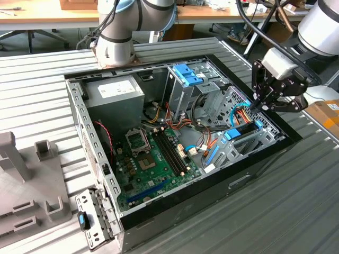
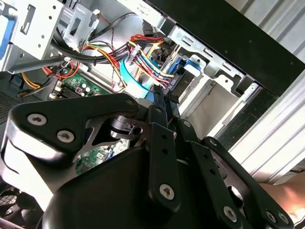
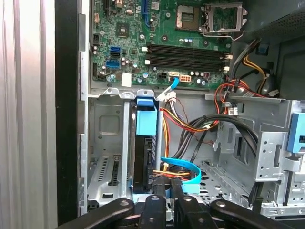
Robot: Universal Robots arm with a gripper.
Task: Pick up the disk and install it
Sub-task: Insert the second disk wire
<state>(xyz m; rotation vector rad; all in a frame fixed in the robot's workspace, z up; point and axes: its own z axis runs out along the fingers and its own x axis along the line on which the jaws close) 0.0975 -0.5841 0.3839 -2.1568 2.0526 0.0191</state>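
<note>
The disk (image 1: 242,132) stands on edge in a metal bay at the front corner of the open computer case (image 1: 79,132), on the exterior view's right. Its dark body (image 3: 144,157) runs down the slot, with the bright blue carrier frame (image 3: 146,119) at the end nearest the motherboard. My gripper (image 1: 260,107) hovers just above the disk's other end, beside the orange and blue cables. Its black fingers (image 3: 156,204) stand close together, with something thin between them. In the second wrist view the gripper (image 2: 162,102) points down at the disk (image 2: 180,82).
A tall grey cage with a blue latch (image 1: 186,74) rises mid-case, with a grey power-supply box (image 1: 114,95) to its left. The green motherboard (image 1: 153,159) covers the case floor. Cable bundles (image 3: 190,129) crowd the bay. A grey fixture (image 1: 21,174) and a loose bracket (image 1: 92,219) lie outside the case.
</note>
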